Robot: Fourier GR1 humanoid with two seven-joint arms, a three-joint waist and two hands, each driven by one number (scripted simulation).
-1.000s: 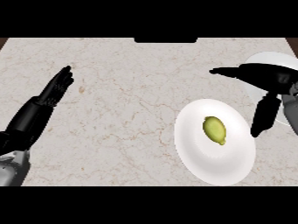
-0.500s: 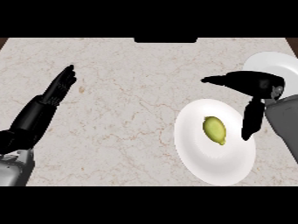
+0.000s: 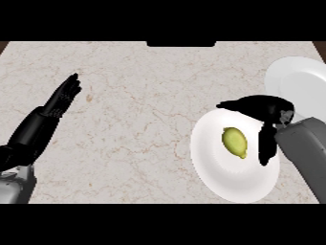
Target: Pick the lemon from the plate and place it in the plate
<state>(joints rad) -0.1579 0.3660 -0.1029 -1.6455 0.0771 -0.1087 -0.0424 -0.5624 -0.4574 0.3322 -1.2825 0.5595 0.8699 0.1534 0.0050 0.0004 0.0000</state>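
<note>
Once apart, right hand (image 3: 268, 110) beside lemon (image 3: 234, 142).

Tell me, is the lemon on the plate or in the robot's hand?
On the nearer plate. The lemon lies in its middle; the right hand is open beside it, holding nothing.

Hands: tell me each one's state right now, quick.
Left hand: open, fingers straight, holding nothing.
Right hand: open, fingers beside the lemon on the near plate, not gripping it.
</note>
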